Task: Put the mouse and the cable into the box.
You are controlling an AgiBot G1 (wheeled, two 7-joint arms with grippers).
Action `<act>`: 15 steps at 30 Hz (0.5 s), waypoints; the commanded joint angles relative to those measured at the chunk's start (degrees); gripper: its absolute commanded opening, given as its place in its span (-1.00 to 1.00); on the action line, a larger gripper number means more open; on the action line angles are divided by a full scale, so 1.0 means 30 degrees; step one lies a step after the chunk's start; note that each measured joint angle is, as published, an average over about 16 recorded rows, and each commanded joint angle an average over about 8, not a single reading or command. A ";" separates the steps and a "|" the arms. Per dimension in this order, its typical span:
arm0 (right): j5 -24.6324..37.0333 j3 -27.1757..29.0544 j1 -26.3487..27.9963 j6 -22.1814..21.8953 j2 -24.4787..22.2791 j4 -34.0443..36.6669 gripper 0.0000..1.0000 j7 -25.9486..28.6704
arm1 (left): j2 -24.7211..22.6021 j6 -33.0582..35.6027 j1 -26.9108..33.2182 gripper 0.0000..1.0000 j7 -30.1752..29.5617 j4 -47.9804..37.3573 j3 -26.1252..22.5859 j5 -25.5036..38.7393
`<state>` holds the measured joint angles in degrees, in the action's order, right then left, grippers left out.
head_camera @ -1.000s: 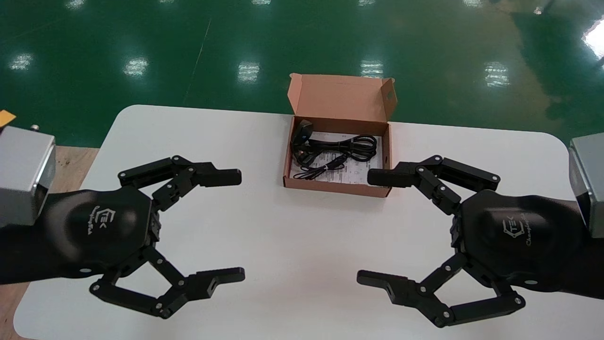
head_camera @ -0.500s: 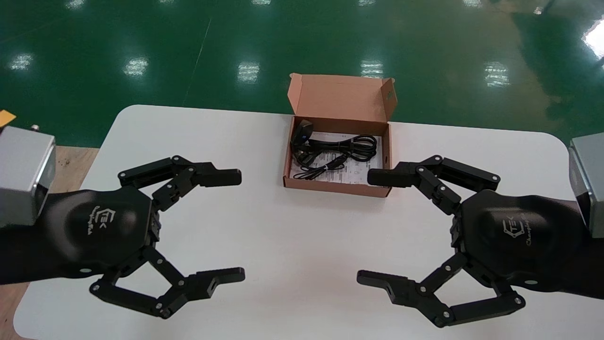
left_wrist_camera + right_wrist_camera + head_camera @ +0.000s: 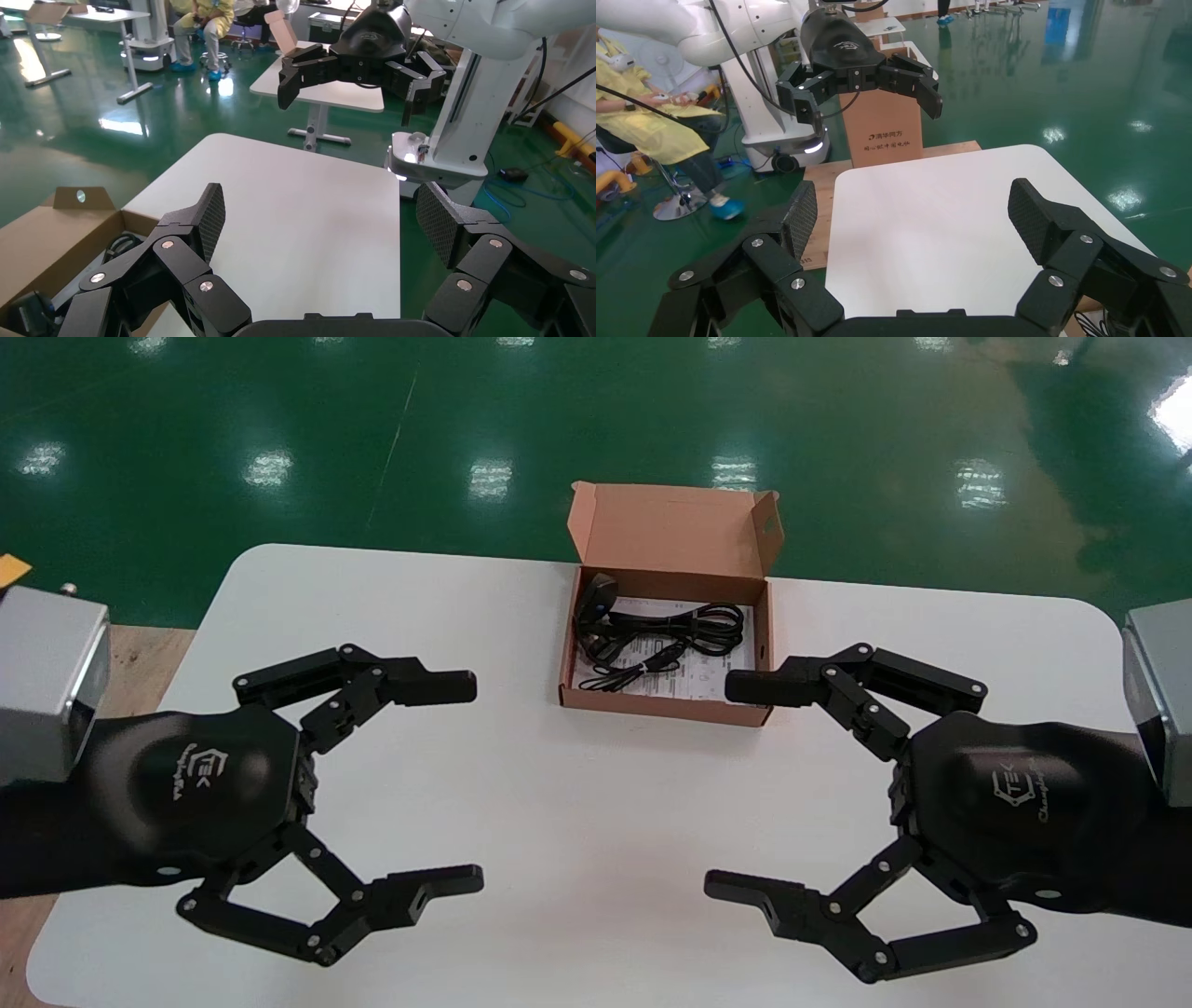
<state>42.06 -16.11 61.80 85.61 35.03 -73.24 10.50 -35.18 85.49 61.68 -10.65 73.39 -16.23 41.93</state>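
So the mouse (image 3: 596, 596) is sitting in the box (image 3: 652, 702), tucked into the far left corner. The cable (image 3: 694, 624) is in there too, a loose black coil lying across the middle and touching the mouse. It's on top of a printed white sheet (image 3: 698, 680) that covers the bottom. The box is brown cardboard with the lid flipped up at the back, and it stands at the far edge of our white table (image 3: 559, 822), roughly centred. Our left gripper (image 3: 470, 782) hovers over the near left part of the table, spread wide with nothing in it, tips pointing in toward the middle. Our right gripper (image 3: 726, 786) mirrors it on the near right, also spread wide and empty. Its far fingertip lines up with the box's near right corner in the head view, but it's well above the box and doesn't touch it. Both wrist views show the fingers far apart with just bare tabletop between them. Past the table it's all shiny green floor (image 3: 279, 421).
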 commanded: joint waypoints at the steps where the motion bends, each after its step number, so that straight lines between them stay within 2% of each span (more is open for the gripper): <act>1: 0.0000 0.0000 0.0000 0.0000 0.0000 0.0000 1.00 0.0000 | 0.0000 0.0000 0.0000 1.00 0.0000 0.0000 0.0000 0.0000; 15: -0.0001 0.0000 0.0000 0.0000 0.0000 0.0000 1.00 0.0000 | 0.0000 0.0000 0.0000 1.00 0.0000 0.0000 0.0000 -0.0001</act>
<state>42.06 -16.11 61.80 85.61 35.03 -73.24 10.50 -35.18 85.49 61.68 -10.65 73.39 -16.23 41.92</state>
